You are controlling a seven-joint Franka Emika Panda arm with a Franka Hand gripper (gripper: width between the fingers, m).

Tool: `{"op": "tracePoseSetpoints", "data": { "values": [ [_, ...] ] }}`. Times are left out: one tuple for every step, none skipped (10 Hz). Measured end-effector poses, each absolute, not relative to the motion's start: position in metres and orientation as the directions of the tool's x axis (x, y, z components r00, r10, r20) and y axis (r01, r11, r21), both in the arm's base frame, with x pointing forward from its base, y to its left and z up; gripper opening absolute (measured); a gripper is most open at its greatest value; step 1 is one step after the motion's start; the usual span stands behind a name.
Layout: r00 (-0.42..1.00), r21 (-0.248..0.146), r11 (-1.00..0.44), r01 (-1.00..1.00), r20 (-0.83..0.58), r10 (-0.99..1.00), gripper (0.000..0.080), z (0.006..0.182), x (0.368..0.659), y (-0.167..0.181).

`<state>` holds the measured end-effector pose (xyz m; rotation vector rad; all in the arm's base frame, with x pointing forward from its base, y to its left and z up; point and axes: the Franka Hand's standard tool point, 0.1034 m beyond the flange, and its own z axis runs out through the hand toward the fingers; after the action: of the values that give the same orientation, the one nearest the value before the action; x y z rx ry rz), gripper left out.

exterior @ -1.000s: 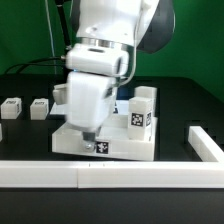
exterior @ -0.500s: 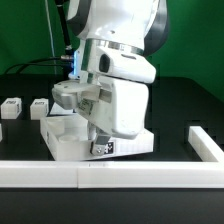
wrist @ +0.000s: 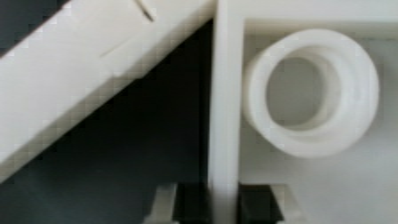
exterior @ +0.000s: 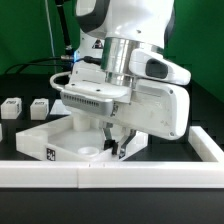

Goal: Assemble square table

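Square table [exterior: 58,135], smooth white plastic with raised rim, round socket [wrist: 317,92] and black-and-white tag [exterior: 49,154]; fingers [wrist: 178,206] pinch its rim

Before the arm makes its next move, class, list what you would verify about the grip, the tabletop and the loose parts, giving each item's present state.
1. Gripper shut on the square table rim: ok.
2. Corner socket beside the grip empty: ok.
3. Both legs standing apart from the table: ok.
4. Table clear of the front rail: cannot tell.
5. Table lying flat: ok.
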<state>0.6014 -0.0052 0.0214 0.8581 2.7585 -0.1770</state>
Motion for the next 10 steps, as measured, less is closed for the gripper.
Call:
{"op": "tracePoseSetpoints", "data": {
  "values": [
    [-0.824, -0.062, 0.844, 0.532, -0.268, 0.499, 0.0067, 0.021, 0.600, -0.007],
    [-0.836, -0.072, 0.856, 0.513, -0.269, 0.478, 0.0067, 0.021, 0.599, -0.008],
    [-0.868, -0.098, 0.884, 0.457, -0.265, 0.419, 0.0067, 0.021, 0.597, -0.010],
    [-0.865, -0.097, 0.881, 0.463, -0.266, 0.425, 0.0067, 0.021, 0.597, -0.011],
    [-0.854, -0.097, 0.869, 0.485, -0.266, 0.447, 0.0067, 0.021, 0.597, -0.008],
    [-0.831, -0.163, 0.827, 0.538, -0.266, 0.489, 0.0067, 0.020, 0.595, 0.012],
    [-0.845, -0.213, 0.826, 0.522, -0.258, 0.468, 0.0067, 0.022, 0.596, 0.041],
    [-0.842, -0.254, 0.808, 0.532, -0.258, 0.473, 0.0067, 0.027, 0.600, 0.070],
    [-0.840, -0.271, 0.799, 0.537, -0.260, 0.476, 0.0067, 0.030, 0.603, 0.085],
    [-0.841, -0.266, 0.802, 0.534, -0.258, 0.475, 0.0067, 0.028, 0.602, 0.085]
  ]
}}
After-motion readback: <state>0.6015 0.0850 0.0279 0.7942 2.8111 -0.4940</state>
